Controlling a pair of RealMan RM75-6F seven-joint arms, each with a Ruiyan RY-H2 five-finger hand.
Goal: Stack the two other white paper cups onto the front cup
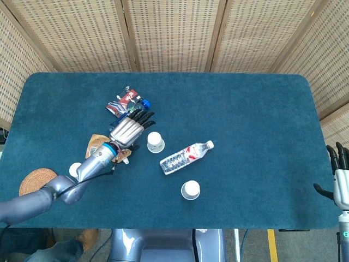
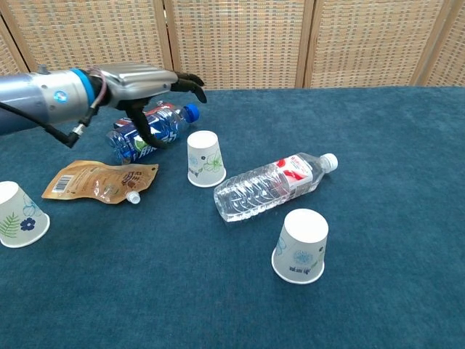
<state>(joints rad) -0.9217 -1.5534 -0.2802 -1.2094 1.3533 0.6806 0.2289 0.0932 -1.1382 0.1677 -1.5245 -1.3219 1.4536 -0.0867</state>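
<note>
1. Left hand (image 1: 126, 131) – fingers (image 2: 190, 78) spread, holding nothing, above the blue-label bottle (image 2: 149, 134), just left of the middle cup (image 1: 155, 142).
2. Right hand (image 1: 342, 180) – fingers apart, empty, at the table's (image 1: 262, 109) right edge.
3. Front cup (image 1: 190, 190) upside down near the front edge; clear bottle (image 1: 186, 156) lies between it and the middle cup.
4. Left cup (image 2: 16, 215) inverted, near the brown pouch (image 2: 98, 182) and the coaster (image 1: 32, 182).
</note>
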